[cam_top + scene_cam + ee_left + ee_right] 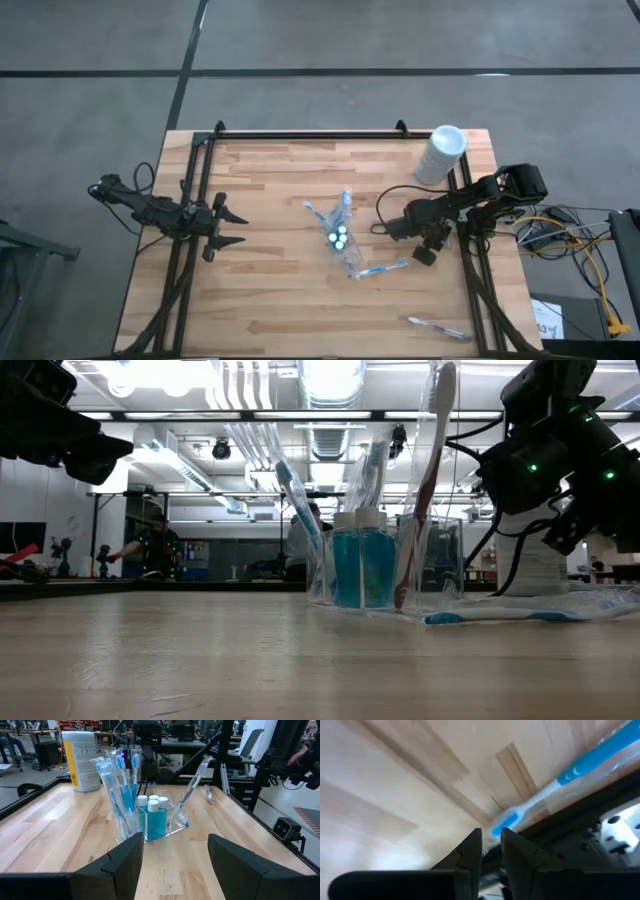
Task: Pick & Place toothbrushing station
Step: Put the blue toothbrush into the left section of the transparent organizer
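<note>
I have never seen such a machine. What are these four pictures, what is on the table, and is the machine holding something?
It is a robot with two dark arms at a wooden table, each ending in a two-finger pincer. One picture looks down from above, one looks level across the table, and one comes from each wrist. In the middle stands a clear holder with toothbrushes and small blue tubes. A white cylinder stands at the far right corner. More toothbrushes lie flat, one in a wrapper near the front edge. The left pincer is open and empty. The right pincer is nearly closed over a lying toothbrush; a grip is not clear.
</note>
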Motion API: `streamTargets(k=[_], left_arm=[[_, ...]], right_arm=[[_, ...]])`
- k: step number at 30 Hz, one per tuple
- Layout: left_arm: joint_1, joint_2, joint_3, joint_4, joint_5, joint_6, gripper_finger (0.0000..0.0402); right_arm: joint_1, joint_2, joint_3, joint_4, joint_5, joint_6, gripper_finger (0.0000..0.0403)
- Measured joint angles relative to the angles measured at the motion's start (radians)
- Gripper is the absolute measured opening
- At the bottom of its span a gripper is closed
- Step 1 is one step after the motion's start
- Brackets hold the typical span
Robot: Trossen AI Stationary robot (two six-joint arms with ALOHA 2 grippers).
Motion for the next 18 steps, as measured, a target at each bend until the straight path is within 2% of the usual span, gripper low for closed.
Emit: streamTargets(k=[5, 18], left_arm=[[0.0, 0.0, 0.0, 0.0, 0.0, 0.0, 0.0227], [0.0, 0.0, 0.0, 0.0, 0.0, 0.0, 0.0227]], right_arm=[[0.0, -0.001, -0.003, -0.071, -0.002, -0.084, 0.0068], [0.002, -0.002, -0.023, 0.024, -0.005, -0.14, 0.0068]])
